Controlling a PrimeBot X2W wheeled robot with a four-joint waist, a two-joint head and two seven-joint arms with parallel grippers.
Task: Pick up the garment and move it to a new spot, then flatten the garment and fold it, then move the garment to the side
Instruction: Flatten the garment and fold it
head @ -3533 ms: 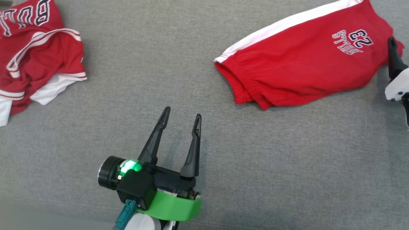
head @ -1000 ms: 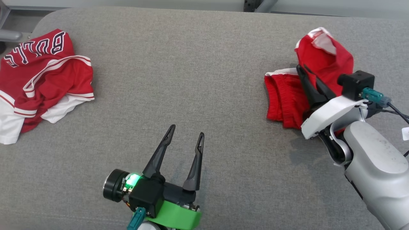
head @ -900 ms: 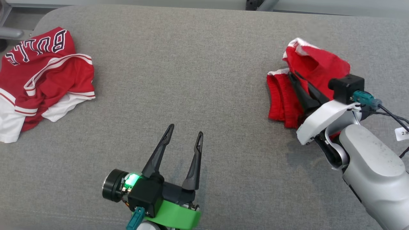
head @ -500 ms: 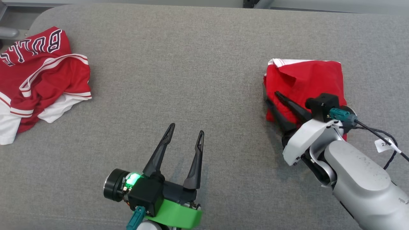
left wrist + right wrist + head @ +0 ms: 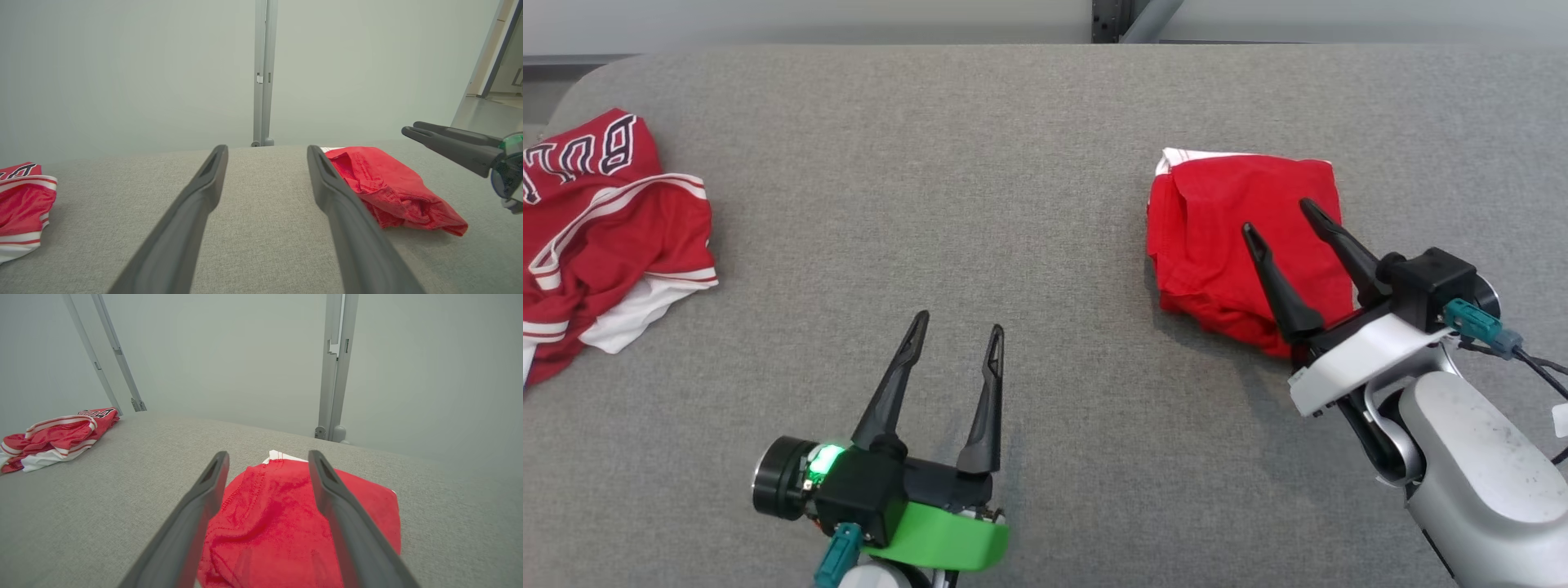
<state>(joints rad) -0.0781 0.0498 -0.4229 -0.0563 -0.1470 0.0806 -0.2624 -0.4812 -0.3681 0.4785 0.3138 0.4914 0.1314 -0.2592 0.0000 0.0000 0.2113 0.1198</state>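
Two grippers are spread, nothing pinched. Shorts [image 5: 1217, 220] are laid folded toward the cushion's [image 5: 1045, 122] far right, just under the right gripper's [image 5: 1276, 216] tips. Left gripper [image 5: 960, 322] is parked well apart, so the side move's probably best left to the right.

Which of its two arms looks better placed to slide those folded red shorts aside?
Probably the right. Its open right gripper hangs over the folded red shorts; the left gripper sits well away over the grey surface.
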